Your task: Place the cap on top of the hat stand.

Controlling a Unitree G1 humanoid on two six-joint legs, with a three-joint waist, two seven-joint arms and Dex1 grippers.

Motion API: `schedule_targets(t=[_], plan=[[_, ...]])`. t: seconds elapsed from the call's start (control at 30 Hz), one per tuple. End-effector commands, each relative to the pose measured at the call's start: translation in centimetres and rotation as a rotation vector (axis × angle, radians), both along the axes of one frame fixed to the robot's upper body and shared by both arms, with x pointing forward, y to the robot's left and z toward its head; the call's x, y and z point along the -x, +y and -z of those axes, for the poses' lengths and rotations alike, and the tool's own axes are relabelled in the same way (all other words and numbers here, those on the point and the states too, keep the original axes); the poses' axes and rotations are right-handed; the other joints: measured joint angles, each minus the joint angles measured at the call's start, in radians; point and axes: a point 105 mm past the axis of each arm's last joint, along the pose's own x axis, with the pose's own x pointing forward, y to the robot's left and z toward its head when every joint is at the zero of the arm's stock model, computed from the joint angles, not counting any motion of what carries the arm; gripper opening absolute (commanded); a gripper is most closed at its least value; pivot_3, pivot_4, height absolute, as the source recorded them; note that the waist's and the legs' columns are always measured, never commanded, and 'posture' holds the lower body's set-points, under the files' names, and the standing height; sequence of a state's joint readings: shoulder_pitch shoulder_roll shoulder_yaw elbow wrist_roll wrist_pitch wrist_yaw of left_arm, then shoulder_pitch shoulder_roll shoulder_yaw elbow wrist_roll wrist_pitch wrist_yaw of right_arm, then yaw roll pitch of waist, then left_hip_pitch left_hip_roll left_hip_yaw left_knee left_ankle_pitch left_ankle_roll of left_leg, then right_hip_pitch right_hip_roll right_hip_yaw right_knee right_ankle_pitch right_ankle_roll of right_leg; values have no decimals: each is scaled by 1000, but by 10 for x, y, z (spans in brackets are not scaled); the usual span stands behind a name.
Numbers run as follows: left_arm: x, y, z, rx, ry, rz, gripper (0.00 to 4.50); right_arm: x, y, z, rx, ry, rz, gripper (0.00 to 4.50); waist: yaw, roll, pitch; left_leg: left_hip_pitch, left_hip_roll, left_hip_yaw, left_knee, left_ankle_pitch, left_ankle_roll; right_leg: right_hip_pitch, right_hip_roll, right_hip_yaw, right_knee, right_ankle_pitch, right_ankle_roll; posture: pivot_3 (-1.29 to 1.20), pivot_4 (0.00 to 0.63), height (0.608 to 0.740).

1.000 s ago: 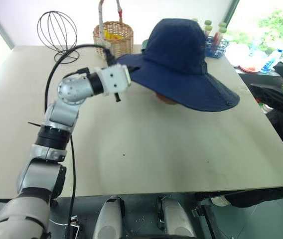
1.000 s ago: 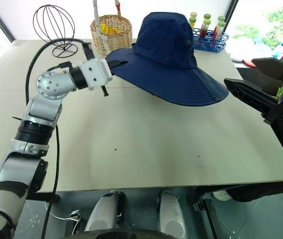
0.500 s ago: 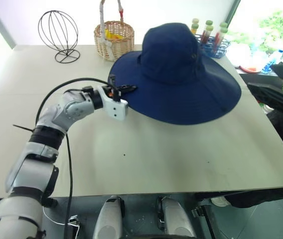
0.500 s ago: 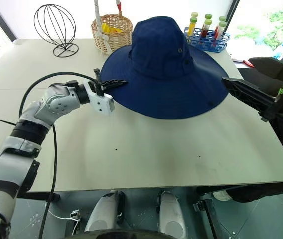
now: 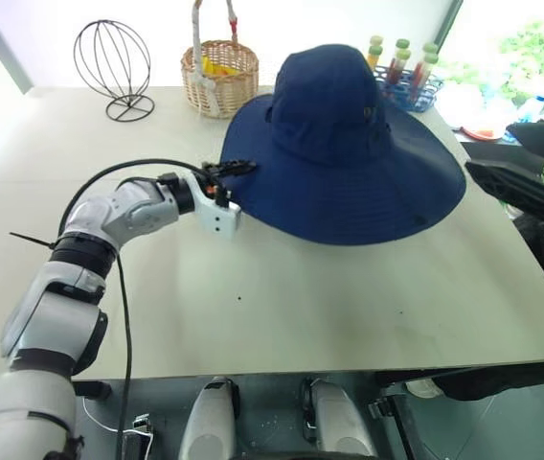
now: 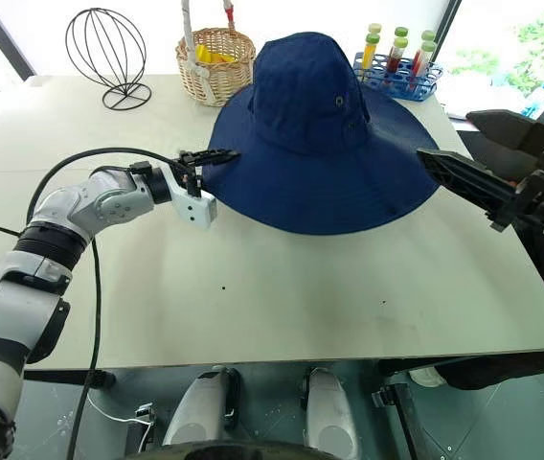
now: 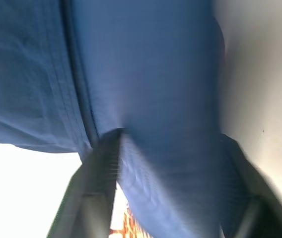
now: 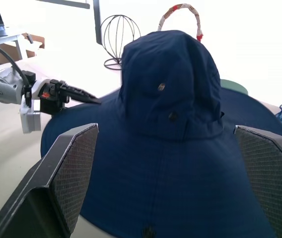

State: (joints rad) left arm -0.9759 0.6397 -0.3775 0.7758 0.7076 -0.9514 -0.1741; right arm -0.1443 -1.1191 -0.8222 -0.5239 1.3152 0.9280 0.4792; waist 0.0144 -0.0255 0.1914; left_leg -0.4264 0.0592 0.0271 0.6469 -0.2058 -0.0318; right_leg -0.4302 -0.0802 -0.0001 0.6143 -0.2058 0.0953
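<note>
One tool is nearer: the left tool (image 6: 216,156) sits at the 9 o'clock brim edge of the cap (image 6: 322,134), fingers parted around the fabric, while the wide-open, empty right tool (image 6: 483,163) waits at 3 o'clock.

Pretty plain setup here. Everything sits on a big pale beige table (image 5: 349,307), matte, with a few small dark specks on it. Well beyond my left gripper (image 6: 216,155) and off to its left there's a black wire head form (image 5: 111,59) at the far edge. A wicker basket (image 5: 219,77) with a tall handle and something yellow inside is straight out past the same gripper. Far beyond my right gripper (image 6: 444,134) is a blue rack of test tubes (image 6: 401,81) with coloured caps. Behind it there's a dark window frame (image 5: 449,24) and really bright daylight with green leaves (image 5: 531,48) outside. The floor (image 5: 483,422) below the near edge is grey.
</note>
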Motion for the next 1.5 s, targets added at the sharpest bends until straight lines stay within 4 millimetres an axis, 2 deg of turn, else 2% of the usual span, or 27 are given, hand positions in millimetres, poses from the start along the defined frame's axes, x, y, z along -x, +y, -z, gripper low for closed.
schedule_targets(t=[0.03,0.3,0.4,0.67,0.77,0.9,1.0,1.13,1.27,1.4,1.5], plan=[[0,3,-30,112,-21,1,4324,3,1,-10,-4,-52,-10,4500,-1,0,0,0,0,0,0,0,0,0,0,0,0,0,0,0,150,740],[22,23,-68,296,80,37,4324,-3,-1,-10,5,-40,-29,4500,-3,0,0,0,0,0,0,0,1,0,0,0,0,0,0,0,150,740],[32,26,-70,271,69,48,4324,-6,-1,-10,3,-40,-39,4500,-3,0,0,0,0,0,0,0,1,0,0,0,0,0,0,0,150,740],[36,36,-67,296,93,-7,4324,-13,3,-10,8,-40,-71,4500,-2,0,0,0,0,0,0,0,1,0,0,0,0,0,0,0,150,740],[37,47,-76,383,163,-36,4324,-14,3,-10,16,-38,-72,4500,-2,0,0,0,0,0,0,0,1,0,0,0,0,0,0,0,150,740],[35,63,-86,520,354,-94,4324,-14,-1,-11,27,-35,-60,4500,-4,0,0,0,1,0,0,0,1,0,0,0,0,0,0,0,150,740],[35,76,-105,644,443,-127,4324,-14,-2,-10,29,-34,-61,4500,-4,0,0,0,0,0,0,0,1,0,0,0,0,0,0,0,150,740],[33,67,-116,640,486,-104,4324,-16,-1,-9,28,-31,-65,4500,0,0,0,0,0,0,0,0,1,0,0,0,0,0,0,0,150,740],[46,49,-114,523,643,-35,4324,-14,0,-9,34,-23,-77,4500,-2,0,0,0,0,0,1,0,1,0,0,0,-1,0,0,0,150,740],[72,40,-114,414,911,49,4324,-18,9,8,210,20,-62,4500,-9,1,1,0,0,0,-1,0,1,-1,1,0,0,0,0,0,150,740],[95,41,-120,369,1140,115,4324,-20,25,24,336,6,-55,4500,-16,1,1,0,1,0,-1,-1,1,-2,1,0,0,-1,0,0,150,740]])
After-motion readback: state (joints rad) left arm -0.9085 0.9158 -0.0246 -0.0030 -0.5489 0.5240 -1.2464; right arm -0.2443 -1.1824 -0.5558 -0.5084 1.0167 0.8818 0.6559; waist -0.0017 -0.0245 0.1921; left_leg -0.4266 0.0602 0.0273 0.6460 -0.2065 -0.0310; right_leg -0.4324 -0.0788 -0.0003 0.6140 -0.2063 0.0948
